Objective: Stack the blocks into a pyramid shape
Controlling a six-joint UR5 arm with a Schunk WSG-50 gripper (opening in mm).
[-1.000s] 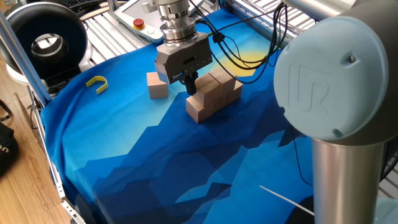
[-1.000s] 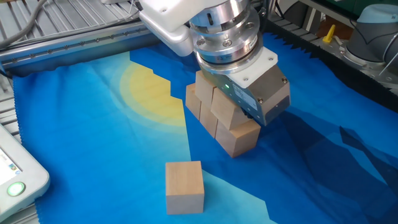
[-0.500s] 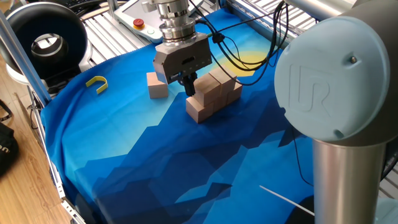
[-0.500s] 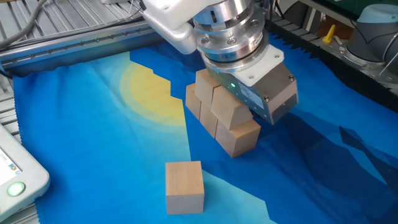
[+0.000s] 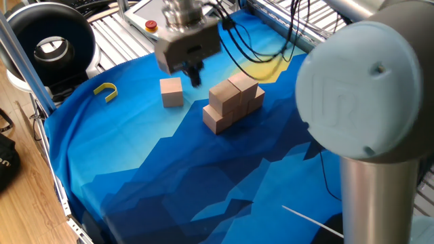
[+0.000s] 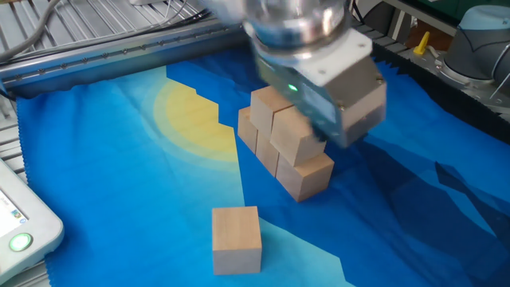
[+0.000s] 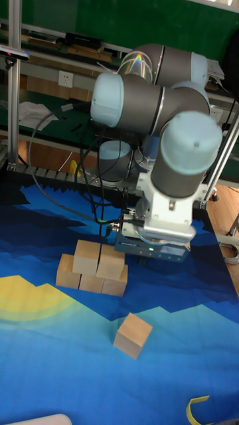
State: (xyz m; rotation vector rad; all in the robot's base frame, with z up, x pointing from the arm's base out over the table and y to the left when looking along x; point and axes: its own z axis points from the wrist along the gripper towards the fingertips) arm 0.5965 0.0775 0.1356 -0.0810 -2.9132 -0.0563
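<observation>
Jaws up and empty, blurred so their gap is unclear, stacked blocks beside, loose block off to one side

tan blocks, blue-and-yellow cloth

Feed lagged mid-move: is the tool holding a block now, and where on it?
Nothing is held: the tool hangs empty above the cloth, and the loose block sits untouched.

Even, bright overhead light leaves only soft shadows beside the blocks. The gripper is smeared by motion blur in both fixed views; elsewhere focus is sharp.
</observation>
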